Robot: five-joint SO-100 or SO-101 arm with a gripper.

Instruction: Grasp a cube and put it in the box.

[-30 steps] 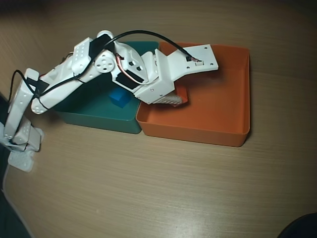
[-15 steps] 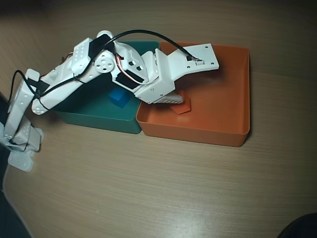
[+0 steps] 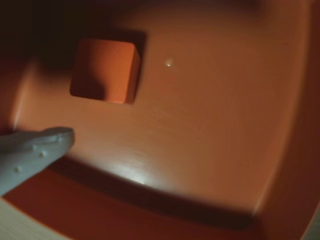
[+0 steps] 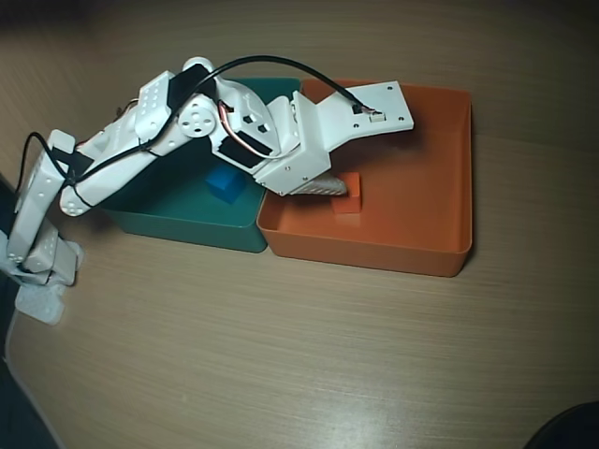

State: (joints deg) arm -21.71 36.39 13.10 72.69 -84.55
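Inside the box (image 4: pixel 421 178), toward the desk's far edge, the cube (image 4: pixel 348 196) lies free on the floor, just beside the jaws. They hold nothing; one fingertip (image 3: pixel 55 140) shows, so I cannot tell their spread.

We see an orange cube (image 4: pixel 348 197) in an orange tray (image 4: pixel 440 187), a blue cube (image 4: pixel 225 183) in a teal tray (image 4: pixel 178 223), a white arm (image 4: pixel 150 131) with black cable (image 4: pixel 271 64), and a pale wood-grain table (image 4: pixel 299 355).
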